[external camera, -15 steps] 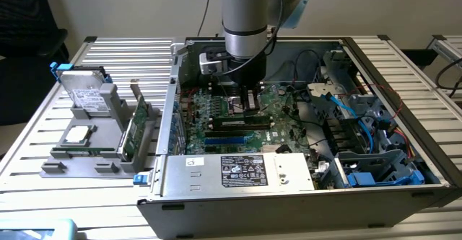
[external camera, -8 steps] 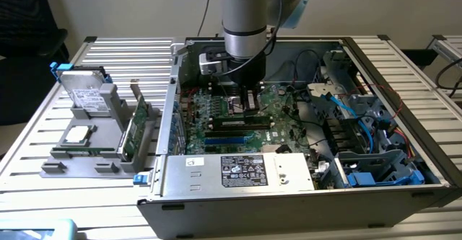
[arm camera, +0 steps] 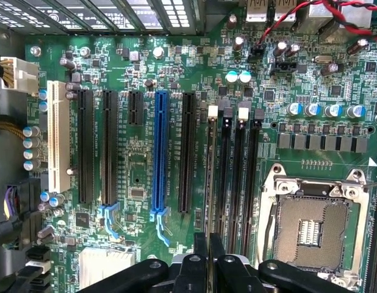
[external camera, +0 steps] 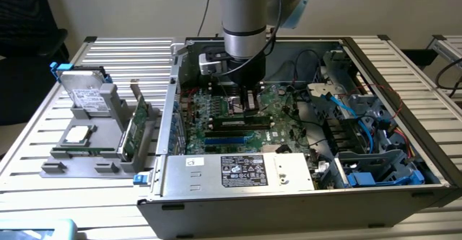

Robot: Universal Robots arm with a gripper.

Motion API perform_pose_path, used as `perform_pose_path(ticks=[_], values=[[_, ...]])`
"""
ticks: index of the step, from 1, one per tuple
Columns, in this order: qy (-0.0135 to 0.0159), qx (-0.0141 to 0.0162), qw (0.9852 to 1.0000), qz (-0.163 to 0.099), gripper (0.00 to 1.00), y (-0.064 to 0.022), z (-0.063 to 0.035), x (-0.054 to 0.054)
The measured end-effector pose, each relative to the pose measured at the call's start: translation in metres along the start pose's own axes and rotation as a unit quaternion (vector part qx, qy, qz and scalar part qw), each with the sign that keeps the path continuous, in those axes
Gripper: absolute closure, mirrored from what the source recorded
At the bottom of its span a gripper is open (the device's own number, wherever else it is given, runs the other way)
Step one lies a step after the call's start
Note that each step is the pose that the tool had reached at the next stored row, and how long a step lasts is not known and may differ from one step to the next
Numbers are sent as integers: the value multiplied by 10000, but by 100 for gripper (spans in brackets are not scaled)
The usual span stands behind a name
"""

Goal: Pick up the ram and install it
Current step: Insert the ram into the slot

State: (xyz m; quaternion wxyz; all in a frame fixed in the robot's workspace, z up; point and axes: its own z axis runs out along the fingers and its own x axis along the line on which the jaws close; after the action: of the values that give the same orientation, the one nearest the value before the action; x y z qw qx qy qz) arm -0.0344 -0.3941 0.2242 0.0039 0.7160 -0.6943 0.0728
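**RAM at the DIMM slots, gripper closed on it**

- Slatted metal table (external camera: pixel 123 56) carries an open computer case (external camera: pixel 289 213), lying on its side.
- Inside the case are a green motherboard (external camera: pixel 216 110) (arm camera: pixel 140 159), a silver power supply (external camera: pixel 238 170) along the near wall, and blue cables at the exterior view's right.
- A grey fixture (external camera: pixel 79 161) stands outside the case at the exterior view's left. It holds a hard drive (external camera: pixel 86 97), an expansion card (external camera: pixel 137 124) on edge, and a processor (external camera: pixel 78 134).
- Gripper (external camera: pixel 242 106) (arm camera: pixel 208 250) reaches down into the case over the board. Its fingers are drawn together on the ram (external camera: pixel 242 122) (arm camera: pixel 210 177).
- The ram stands on edge directly under the fingertips. It lines up with the DIMM slot nearest the expansion slots, between the blue slot (arm camera: pixel 159 152) and the empty CPU socket (arm camera: pixel 310 229).
- Whether it is fully seated cannot be told.
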Motion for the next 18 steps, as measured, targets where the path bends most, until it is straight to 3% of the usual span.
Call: perform_pose_path(ticks=[3,4,11,13,18], values=[[1,3,10000,0,79,0,0,0],[0,3,10000,-1,73,-1,0,0],[5,-7,10000,-3,73,-60,-147,19],[4,-37,10000,-6,73,-91,-192,25],[1,-152,9999,-18,73,-170,-300,42]])
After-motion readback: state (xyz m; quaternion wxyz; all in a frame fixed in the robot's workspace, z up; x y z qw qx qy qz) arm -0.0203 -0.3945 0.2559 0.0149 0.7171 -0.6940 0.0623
